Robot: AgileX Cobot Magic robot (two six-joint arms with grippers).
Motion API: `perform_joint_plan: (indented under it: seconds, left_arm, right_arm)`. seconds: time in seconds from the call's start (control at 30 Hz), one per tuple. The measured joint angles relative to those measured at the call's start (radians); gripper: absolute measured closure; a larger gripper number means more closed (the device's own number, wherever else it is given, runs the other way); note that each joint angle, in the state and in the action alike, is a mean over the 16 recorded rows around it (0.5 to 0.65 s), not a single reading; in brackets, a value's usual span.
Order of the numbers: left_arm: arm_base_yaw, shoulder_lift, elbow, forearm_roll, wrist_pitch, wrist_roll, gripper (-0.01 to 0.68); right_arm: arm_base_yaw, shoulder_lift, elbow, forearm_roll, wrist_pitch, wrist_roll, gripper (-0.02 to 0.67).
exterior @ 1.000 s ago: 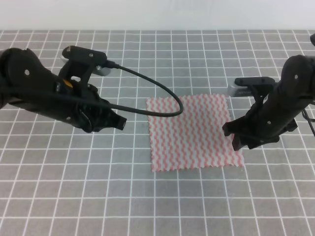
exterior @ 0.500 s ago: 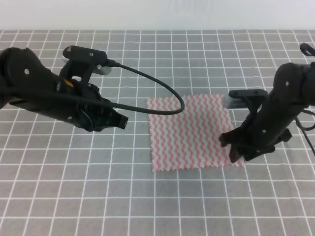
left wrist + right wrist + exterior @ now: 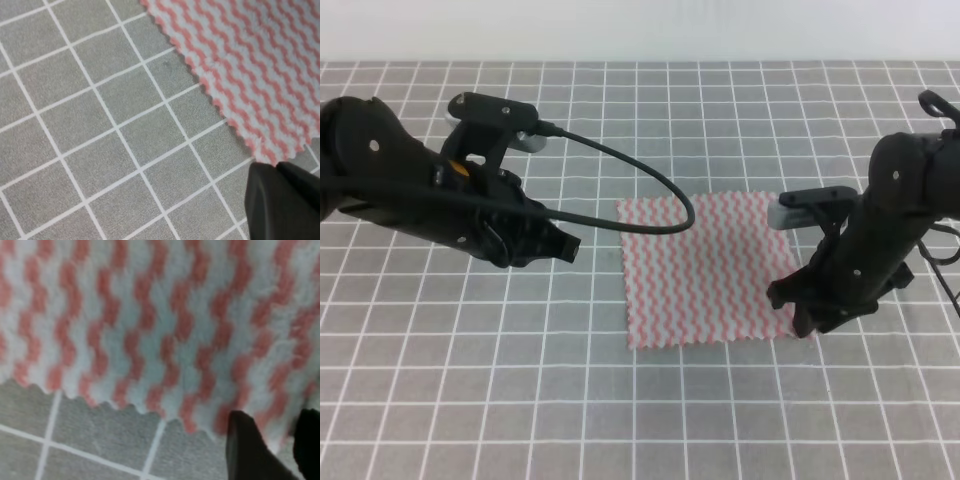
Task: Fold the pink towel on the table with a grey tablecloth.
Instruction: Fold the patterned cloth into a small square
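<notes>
Right claw (image 3: 812, 322) sits low at the near right corner of the pink towel (image 3: 708, 268), and the right wrist view shows its two dark fingers (image 3: 247, 450) parted, with the towel's scalloped edge lying in the gap between them; it looks released, not yet pinching anything. Left claw (image 3: 565, 247) hovers over bare grid just left of the towel, apart from it. Two dark fingertips show close together at the corner of its wrist view, so it looks clenched or nearly so.

The towel lies flat and unfolded on the surface (image 3: 640, 400), roughly mid-right in the high view, its sides nearly in line with the grid.

Several things could go wrong from this point. The cloth is thin, so fingers closing on it may slide over the top and miss the edge, or catch the grey tablecloth beneath and lift both together. A grasp of only a few threads at the pinked edge could slip during the lift. With one corner raised alone, the towel would likely drag and skew rather than fold squarely. The left arm's cable (image 3: 640, 190) loops over the towel's far left corner and might snag it.

The towel has a soft, fuzzy nap with pink-and-white zigzag stripes and sawtooth edges; the tablecloth is a finer grey weave with thin white lines.
</notes>
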Motion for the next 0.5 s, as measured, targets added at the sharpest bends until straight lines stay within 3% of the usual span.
perform_joint_plan:
  seconds: [0.5]
  left_arm:
    - [0.001,0.006,0.0,0.002,-0.002,0.002,0.675]
  right_arm:
    - [0.0,0.007,-0.003,-0.026,-0.025,0.038,0.403]
